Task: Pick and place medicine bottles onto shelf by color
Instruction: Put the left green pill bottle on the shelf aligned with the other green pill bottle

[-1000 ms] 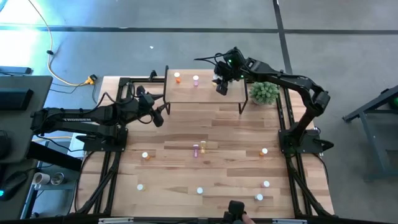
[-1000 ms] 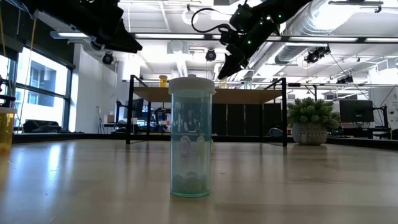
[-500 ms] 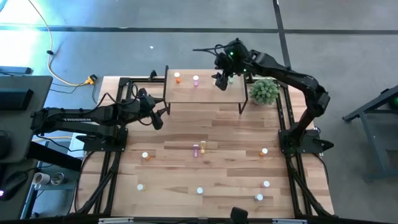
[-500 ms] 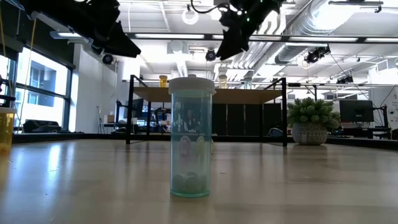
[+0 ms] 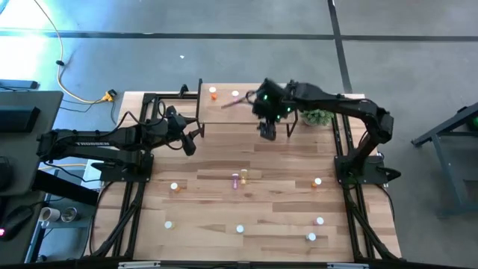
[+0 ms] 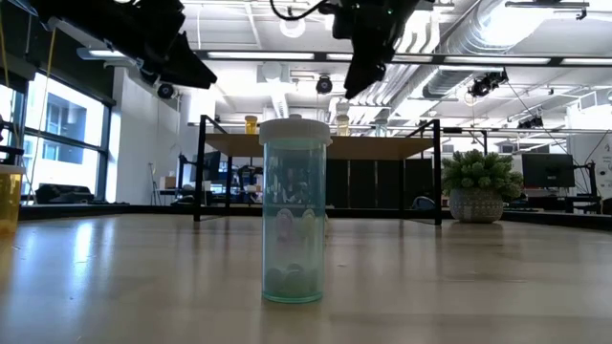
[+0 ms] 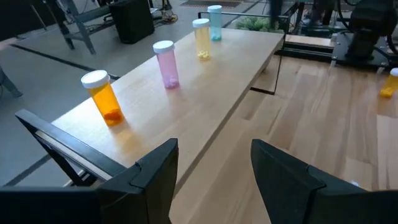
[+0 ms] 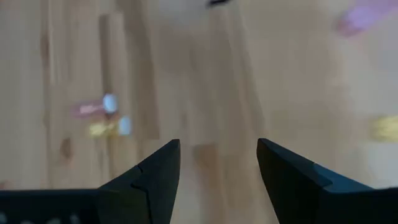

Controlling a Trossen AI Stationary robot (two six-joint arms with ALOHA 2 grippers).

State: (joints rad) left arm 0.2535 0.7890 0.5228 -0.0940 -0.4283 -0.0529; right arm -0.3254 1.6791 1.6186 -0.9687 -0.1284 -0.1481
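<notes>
Bottles with white caps, orange (image 7: 103,97), pink (image 7: 166,63), yellow (image 7: 201,38) and green (image 7: 215,14), line our low light-wood shelf (image 7: 211,99) by colour; our right gripper (image 5: 267,131), empty and open, hangs over the table for another, left gripper (image 7: 214,180) open, idle beside the shelf.

Only legible text: white brand lettering "TROSSEN" along left arm (image 5: 93,143), high view. Bottles' labels unreadable.

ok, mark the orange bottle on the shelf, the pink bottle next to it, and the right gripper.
orange white-capped bottle (image 7: 104,98), left wrist view, on its orange body.
pink white-capped bottle (image 7: 167,64), left wrist view, on its pink body.
right gripper (image 5: 268,133), high view, between its fingertips, over the table in front of the shelf.
</notes>
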